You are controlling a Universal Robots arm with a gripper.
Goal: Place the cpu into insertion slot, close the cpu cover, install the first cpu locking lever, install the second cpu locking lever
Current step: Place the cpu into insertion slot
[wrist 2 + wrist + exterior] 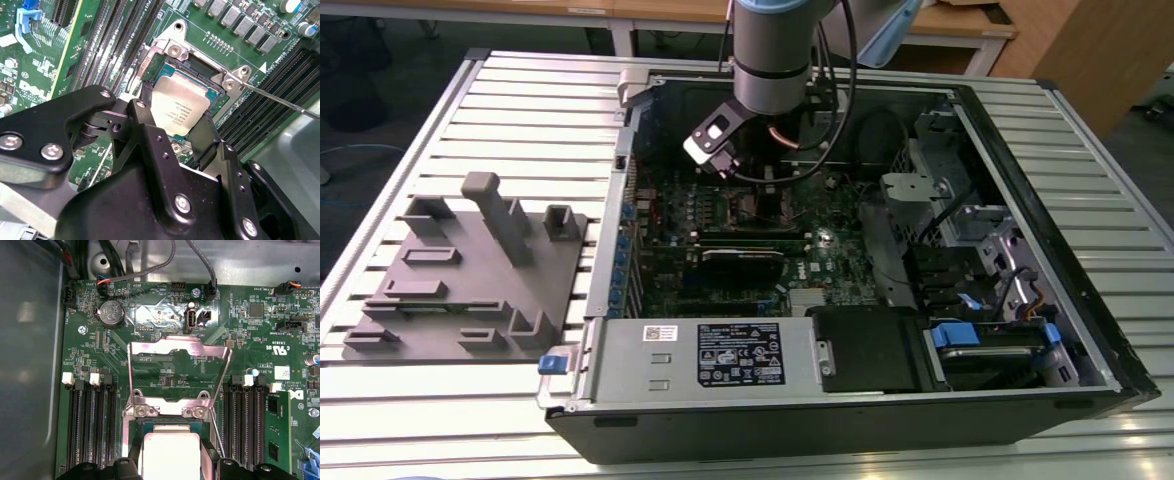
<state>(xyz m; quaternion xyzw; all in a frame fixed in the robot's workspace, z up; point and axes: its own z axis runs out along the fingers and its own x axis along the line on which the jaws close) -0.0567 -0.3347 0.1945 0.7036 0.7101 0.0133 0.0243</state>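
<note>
Exterior view: arm (774,50) drops straight down from above into the open computer case (854,420), which lies on the slatted bench (534,110). Its wrist sits low over the green board (720,200). A grey fixture block (467,280) lies on the bench at this view's left, well apart from the arm.

Second wrist view: claw (177,112) is narrow. Its black fingers (145,120) press on two opposite edges of the chip (180,105), gripping it. The chip sits right over the socket (200,70); can't tell if it's fully seated. A thin lever rod (280,100) runs out from the socket corner across the memory slots.

First wrist view: cover (165,346) is swung up and open, just beyond the chip (170,455). The claw (170,462) straddles the chip.
</note>
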